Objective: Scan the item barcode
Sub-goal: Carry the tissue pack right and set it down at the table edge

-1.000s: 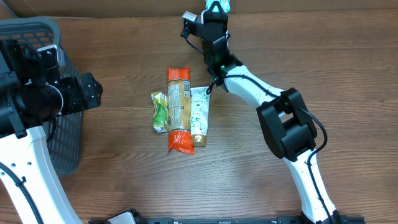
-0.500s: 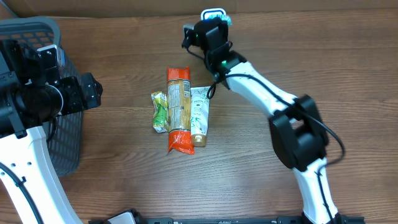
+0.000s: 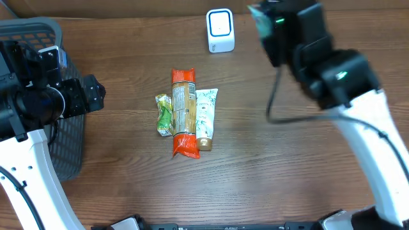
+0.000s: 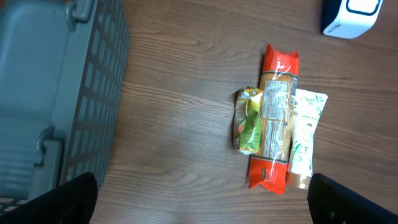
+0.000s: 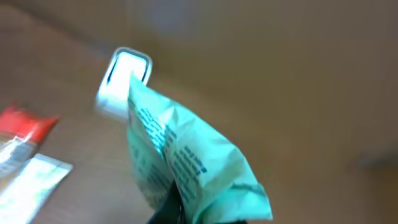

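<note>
My right gripper [image 5: 176, 208] is shut on a crumpled mint-green packet [image 5: 186, 162] with blue print and holds it up in the air. In the overhead view that arm is raised high at the top right, the packet's green edge [image 3: 257, 18] just showing. The white barcode scanner [image 3: 220, 30] stands at the table's far edge, left of the packet, and shows behind it as scanner [image 5: 123, 84] in the right wrist view. My left gripper [image 4: 202, 199] hangs open over bare wood, holding nothing.
Three items lie side by side mid-table: an orange-red packet [image 3: 183, 113], a small green packet [image 3: 165, 115] and a white tube [image 3: 205, 118]. A grey plastic basket [image 3: 64, 150] stands at the left edge, under the left arm.
The right arm has swung away from the scanner, up and to the right, carrying the green packet. The scanner is now uncovered. The left arm has not moved.
</note>
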Action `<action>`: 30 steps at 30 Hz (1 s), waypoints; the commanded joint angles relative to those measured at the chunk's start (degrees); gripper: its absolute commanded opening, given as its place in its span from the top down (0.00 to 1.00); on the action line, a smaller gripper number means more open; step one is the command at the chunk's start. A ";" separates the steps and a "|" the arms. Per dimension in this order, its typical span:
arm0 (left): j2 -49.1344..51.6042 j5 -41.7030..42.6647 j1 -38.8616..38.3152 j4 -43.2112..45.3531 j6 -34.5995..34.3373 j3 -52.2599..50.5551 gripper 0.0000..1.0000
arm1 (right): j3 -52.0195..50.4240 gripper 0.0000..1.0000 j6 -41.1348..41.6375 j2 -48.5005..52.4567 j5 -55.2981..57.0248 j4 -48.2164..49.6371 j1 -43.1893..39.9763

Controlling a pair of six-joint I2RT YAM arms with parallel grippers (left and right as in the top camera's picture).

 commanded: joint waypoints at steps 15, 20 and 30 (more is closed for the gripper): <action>0.28 0.50 0.22 -0.11 1.09 0.37 0.01 | -33.81 0.96 26.14 9.94 -45.94 13.97 -48.74; 0.28 0.50 0.22 -0.11 1.11 0.37 0.01 | -38.88 0.96 31.32 9.94 -40.87 22.18 -56.28; 0.28 0.50 0.22 -0.11 1.09 0.37 0.01 | -42.53 0.04 32.89 9.92 -44.04 23.43 -58.25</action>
